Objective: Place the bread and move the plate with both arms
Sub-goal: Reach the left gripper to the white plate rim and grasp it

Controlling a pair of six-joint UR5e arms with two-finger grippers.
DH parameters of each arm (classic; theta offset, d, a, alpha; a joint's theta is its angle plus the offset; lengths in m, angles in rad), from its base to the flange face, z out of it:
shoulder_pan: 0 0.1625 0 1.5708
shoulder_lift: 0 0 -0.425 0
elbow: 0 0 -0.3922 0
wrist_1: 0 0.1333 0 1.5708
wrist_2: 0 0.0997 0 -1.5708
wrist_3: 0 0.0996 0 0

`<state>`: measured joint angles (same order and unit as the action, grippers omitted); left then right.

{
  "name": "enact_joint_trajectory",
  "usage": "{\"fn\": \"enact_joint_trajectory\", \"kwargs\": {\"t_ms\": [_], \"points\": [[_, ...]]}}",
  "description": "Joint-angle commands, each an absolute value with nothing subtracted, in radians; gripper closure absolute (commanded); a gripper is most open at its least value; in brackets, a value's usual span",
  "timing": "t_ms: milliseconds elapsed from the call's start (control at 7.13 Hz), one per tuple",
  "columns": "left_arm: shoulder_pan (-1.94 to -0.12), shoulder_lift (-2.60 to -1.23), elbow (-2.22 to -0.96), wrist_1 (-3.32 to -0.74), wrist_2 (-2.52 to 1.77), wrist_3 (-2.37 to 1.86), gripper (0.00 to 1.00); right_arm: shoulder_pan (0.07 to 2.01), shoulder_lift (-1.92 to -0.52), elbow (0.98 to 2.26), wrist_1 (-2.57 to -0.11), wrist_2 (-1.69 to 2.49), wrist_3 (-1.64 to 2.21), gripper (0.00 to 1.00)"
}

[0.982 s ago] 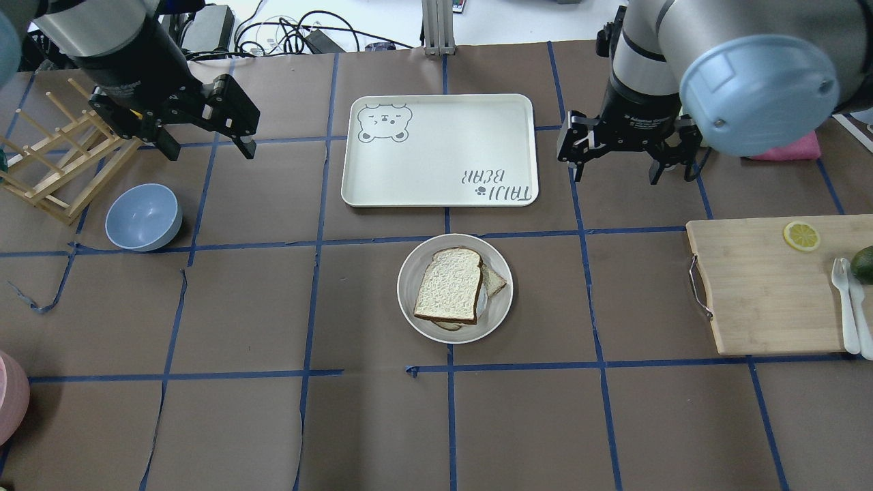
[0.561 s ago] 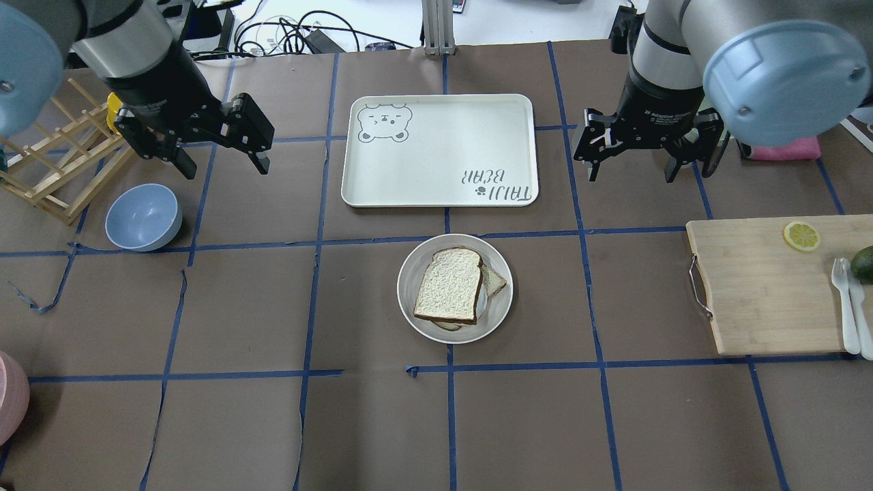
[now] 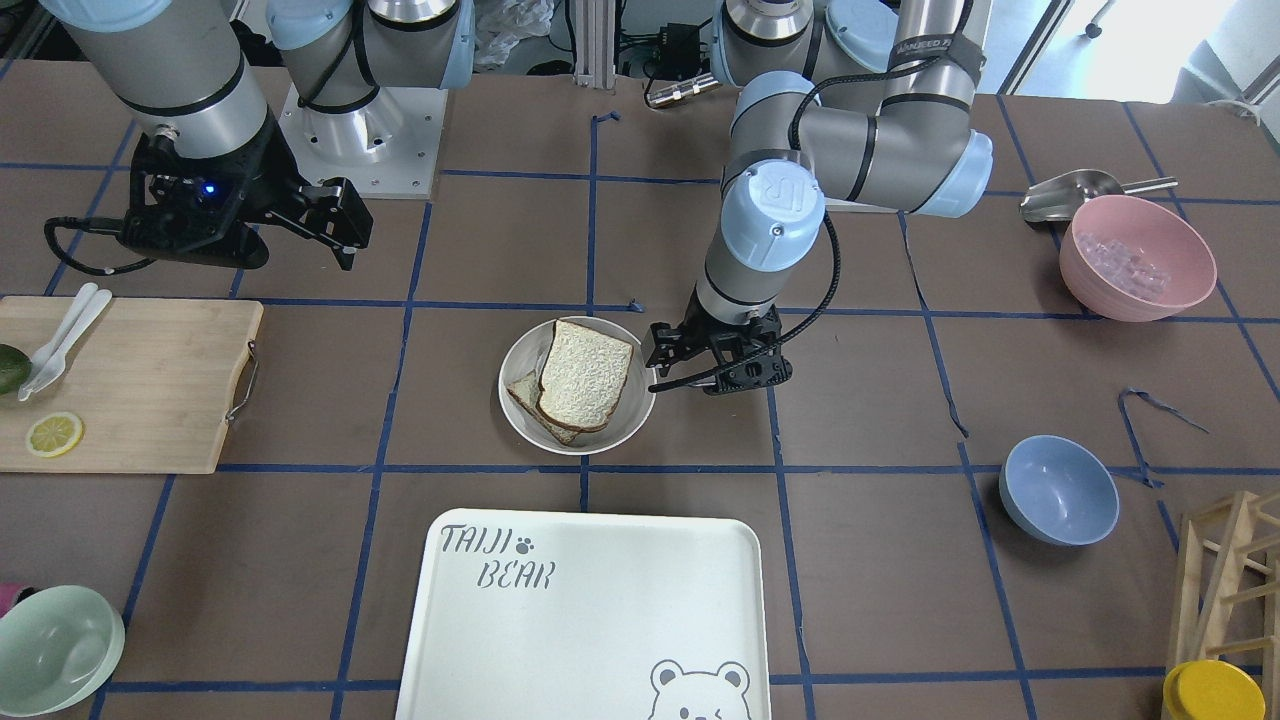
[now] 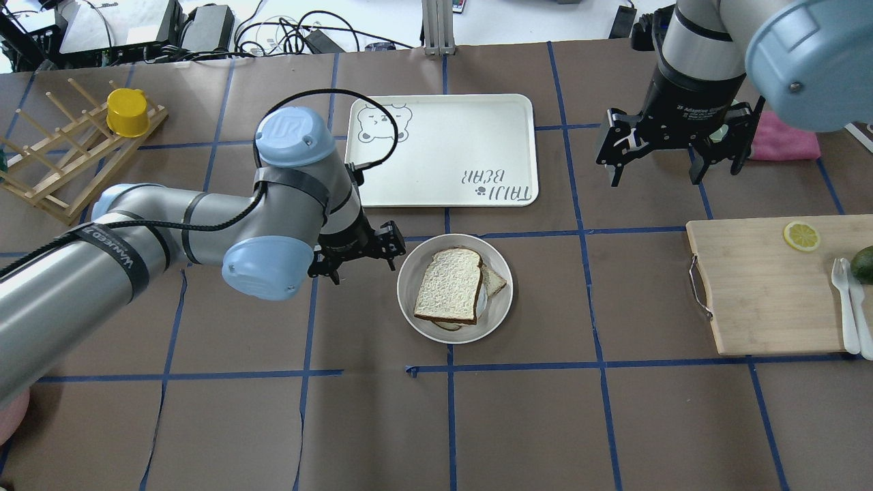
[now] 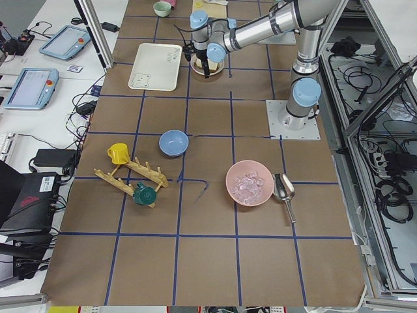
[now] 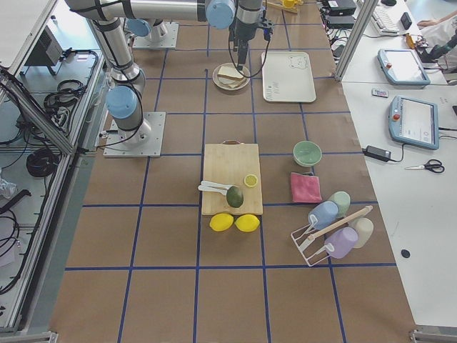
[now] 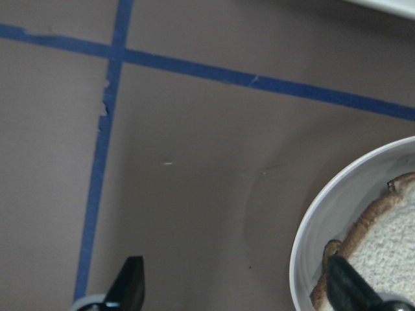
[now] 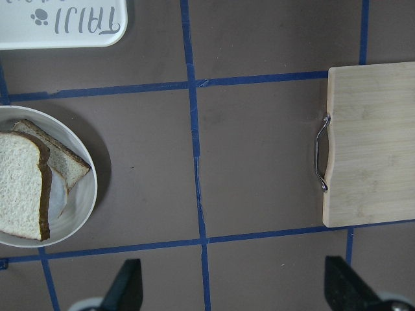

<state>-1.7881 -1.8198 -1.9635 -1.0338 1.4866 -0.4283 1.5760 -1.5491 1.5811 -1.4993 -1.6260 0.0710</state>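
Brown table [image 4: 614, 423] holds bread [image 4: 448, 286], rounded top toward tray [image 4: 443, 150].

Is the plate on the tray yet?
No, the plate sits on the table, apart from the tray.

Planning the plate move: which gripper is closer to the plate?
The left gripper, open at the rim of the plate; the right gripper hangs far off beside the tray.

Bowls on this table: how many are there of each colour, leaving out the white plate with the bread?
Pink round bowl: 1
Blue round bowl: 1
Pale green round bowl: 1
Total: 3
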Motion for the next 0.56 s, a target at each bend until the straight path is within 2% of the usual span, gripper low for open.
{"fn": "enact_joint_trajectory", "kwargs": {"t_ms": [0, 421], "points": [[-1.833, -1.88, -1.98, -0.982, 1.477, -0.431, 0.1, 1.577, -1.563, 1.582, -1.505, -1.582, 0.043, 0.0], [-1.833, -1.931, -1.98, -0.916, 1.482, -0.402, 0.1, 1.577, -1.568, 1.582, -1.514, -1.572, 0.032, 0.0]]}}
